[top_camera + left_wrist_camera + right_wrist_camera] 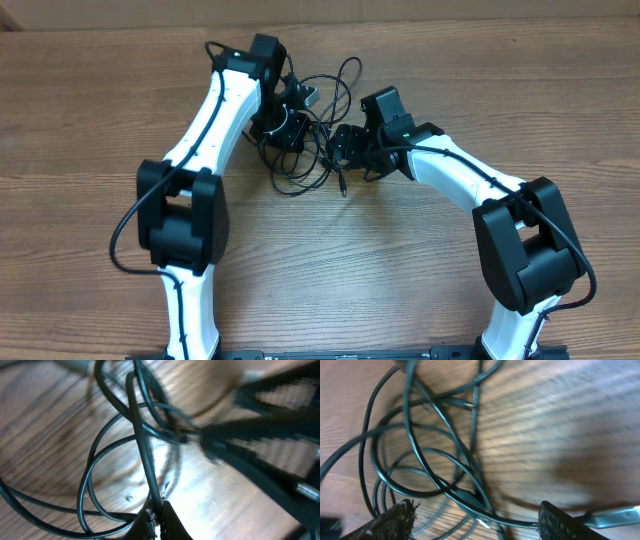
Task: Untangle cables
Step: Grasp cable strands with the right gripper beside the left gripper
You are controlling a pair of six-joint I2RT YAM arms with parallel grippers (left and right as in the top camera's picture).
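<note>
Our left gripper (157, 519) is pressed together and pinches one strand of the cables (137, 435) right at its fingertips. From that pinch the strand runs straight ahead and away from us. Just beside it, to the left, two loops curve out over the wooden table (45, 425) and cross the held strand a little farther on. Beyond that crossing, more strands bunch together ahead and to the right, where the view blurs and we cannot tell them apart.

Our right gripper (476, 521) stands spread wide and pinches nothing. A strand lies on the table between its two fingers, with a pale plug tip (483, 523) on it close to the middle. Ahead and to the left, several loops overlap in a loose coil.

From overhead, the tangle lies between the two grippers, and its farthest loops reach past both of them.
</note>
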